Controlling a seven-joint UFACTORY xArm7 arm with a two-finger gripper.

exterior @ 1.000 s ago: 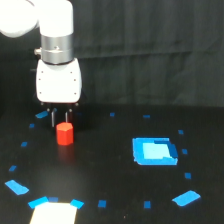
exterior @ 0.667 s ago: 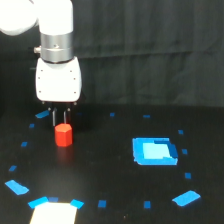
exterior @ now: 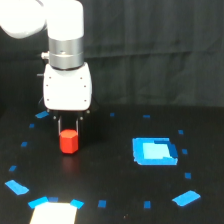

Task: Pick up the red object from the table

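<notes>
The red object [exterior: 69,141], a stubby red-orange block with a faceted top, is held in my gripper at the exterior view's left. My gripper [exterior: 70,126] hangs from the white arm directly over it. Its two dark fingers [exterior: 60,124] reach down to the block's top, one at each side. The jaws are closed on the block. The fingertips are partly hidden behind the block's top edge.
A bright blue square patch [exterior: 154,151] lies to the right of the block. Small blue tape marks [exterior: 186,198] dot the table. A white sheet with blue corners [exterior: 54,212] sits at the bottom left edge. A dark curtain closes the back.
The gripper has come down and slightly right, so its fingers now flank the red object's top instead of hovering behind it. The block has moved with the gripper.
</notes>
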